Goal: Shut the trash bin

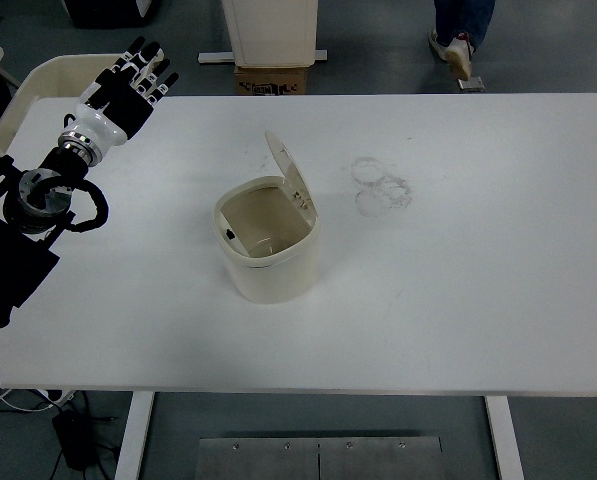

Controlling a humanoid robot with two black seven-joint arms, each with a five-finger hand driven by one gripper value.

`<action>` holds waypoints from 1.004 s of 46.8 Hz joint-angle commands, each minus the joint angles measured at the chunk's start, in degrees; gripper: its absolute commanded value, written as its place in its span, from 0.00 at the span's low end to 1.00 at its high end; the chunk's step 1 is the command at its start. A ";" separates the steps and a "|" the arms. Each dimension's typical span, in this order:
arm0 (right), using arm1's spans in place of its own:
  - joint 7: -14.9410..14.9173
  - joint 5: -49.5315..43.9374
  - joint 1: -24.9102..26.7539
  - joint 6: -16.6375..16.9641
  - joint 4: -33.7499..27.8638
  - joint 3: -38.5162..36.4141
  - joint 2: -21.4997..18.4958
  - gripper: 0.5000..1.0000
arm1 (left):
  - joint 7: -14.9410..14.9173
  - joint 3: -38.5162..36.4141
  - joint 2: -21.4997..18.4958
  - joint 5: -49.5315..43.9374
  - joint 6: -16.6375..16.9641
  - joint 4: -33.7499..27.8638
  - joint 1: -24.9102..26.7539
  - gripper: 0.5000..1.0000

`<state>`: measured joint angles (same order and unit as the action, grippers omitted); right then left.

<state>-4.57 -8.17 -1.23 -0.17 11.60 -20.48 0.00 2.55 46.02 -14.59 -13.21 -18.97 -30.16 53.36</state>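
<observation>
A small cream trash bin (pixel 270 255) stands near the middle of the white table (pixel 458 300). Its lid (pixel 290 172) is swung up on the far right side of the rim, and the inside looks empty. My left hand (pixel 133 82) hovers over the table's far left corner, well away from the bin, with its fingers spread and holding nothing. The left arm runs back to the picture's left edge. No right arm shows.
Faint ring marks (pixel 381 186) stain the table right of the bin. A cardboard box (pixel 272 78) and a white cabinet sit beyond the far edge. A person's legs (pixel 458 40) show at the top right. A cream open tub stands at the far left.
</observation>
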 commanded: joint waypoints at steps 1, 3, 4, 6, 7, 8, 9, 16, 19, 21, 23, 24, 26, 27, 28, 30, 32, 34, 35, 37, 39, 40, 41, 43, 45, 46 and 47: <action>0.00 0.00 0.00 0.00 0.00 0.00 0.00 0.99 | 0.00 0.04 0.00 0.29 -0.01 0.01 0.08 1.00; 0.00 0.00 0.00 0.00 0.00 0.00 0.00 0.99 | 0.00 0.04 0.00 1.17 -0.01 0.01 0.08 1.00; 0.00 0.00 0.00 0.00 0.00 0.00 0.00 0.99 | 0.00 0.04 0.09 1.61 0.08 0.01 0.08 1.00; 0.00 0.00 0.00 0.00 0.00 0.00 0.00 0.99 | 0.00 0.13 0.09 1.70 0.17 -0.08 0.16 1.00; 0.00 0.00 0.00 0.00 0.00 0.00 0.00 0.99 | 0.00 0.04 0.09 1.70 0.25 -0.08 0.08 1.00; 0.00 0.00 0.00 0.00 0.00 0.00 0.00 0.99 | 0.00 0.04 0.09 1.79 0.34 0.01 0.08 1.00; 0.00 0.00 0.00 0.00 0.00 0.00 0.00 0.99 | 0.00 0.04 0.09 1.79 0.43 -0.08 0.16 1.00; 0.00 0.00 0.00 0.00 0.00 0.00 0.00 0.99 | 0.00 0.04 -0.61 1.87 0.43 -0.25 0.69 1.00; 0.00 0.00 0.00 0.00 0.00 0.00 0.00 0.99 | 0.00 0.04 -2.54 1.87 0.43 -2.00 1.48 1.00; 0.00 0.00 0.00 0.00 0.00 0.00 0.00 0.99 | 0.00 0.04 -4.21 1.87 0.52 -3.94 1.57 1.00; 0.00 0.00 0.00 0.00 0.00 0.00 0.00 0.99 | 0.00 0.04 -5.61 1.87 0.60 -6.04 1.66 1.00; 0.00 0.00 0.00 0.00 0.00 0.00 0.00 0.99 | 0.00 -0.05 -6.32 1.87 0.87 -7.10 1.75 1.00; 0.00 0.00 0.00 0.00 0.00 0.00 0.00 0.99 | -0.09 -0.05 -7.64 2.05 1.39 -9.12 1.92 1.00; 0.00 0.00 0.00 0.00 0.00 0.00 0.00 0.99 | -0.26 -0.05 -8.34 2.05 1.83 -10.09 2.01 1.00; 0.00 0.00 0.00 0.00 0.00 0.00 0.00 0.99 | -0.52 -0.14 -9.04 2.05 2.27 -10.88 2.27 1.00; 0.00 0.00 0.00 0.00 0.00 0.00 0.00 0.99 | -1.22 -0.57 -10.10 2.05 2.89 -12.20 2.71 1.00; 0.00 0.00 0.00 0.00 0.00 0.00 0.00 0.99 | -2.02 -1.36 -11.24 2.05 2.98 -13.26 3.06 1.00; 0.00 0.00 0.00 0.00 0.00 0.00 0.00 0.99 | -2.72 -2.50 -11.95 2.05 2.98 -13.79 3.68 1.00; 0.00 0.00 0.00 0.00 0.00 0.00 0.00 0.99 | -2.90 -3.12 -12.12 2.05 2.98 -13.88 4.20 1.00; 0.00 0.00 0.00 0.00 0.00 0.00 0.00 0.99 | -3.34 -4.70 -12.65 2.14 2.98 -14.14 5.17 1.00; 0.00 0.00 0.00 0.00 0.00 0.00 0.00 0.99 | -3.60 -6.54 -13.00 2.14 2.98 -14.49 5.87 1.00; 0.00 0.00 0.00 0.00 0.00 0.00 0.00 0.99 | -3.60 -7.42 -13.26 2.14 2.98 -14.75 6.31 1.00; 0.00 0.00 0.00 0.00 0.00 0.00 0.00 0.99 | -3.60 -8.21 -13.62 2.14 2.98 -15.02 6.66 1.00; 0.00 0.00 0.00 0.00 0.00 0.00 0.00 0.99 | -3.60 -9.80 -14.32 2.23 2.89 -15.63 7.80 1.00; 0.00 0.00 0.00 0.00 0.00 0.00 0.00 0.99 | -3.60 -11.20 -14.76 2.31 2.80 -16.42 8.86 1.00; 0.00 0.00 0.00 0.00 0.00 0.00 0.00 0.99 | -3.60 -11.82 -15.02 2.31 2.71 -16.77 9.39 1.00; 0.00 0.00 0.00 0.00 0.00 0.00 0.00 0.99 | -3.60 -12.52 -15.20 2.31 2.63 -17.13 9.92 1.00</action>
<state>-4.57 -8.17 -1.23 -0.18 11.60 -20.48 0.00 -1.10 35.42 -29.18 -10.95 -16.09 -46.28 61.79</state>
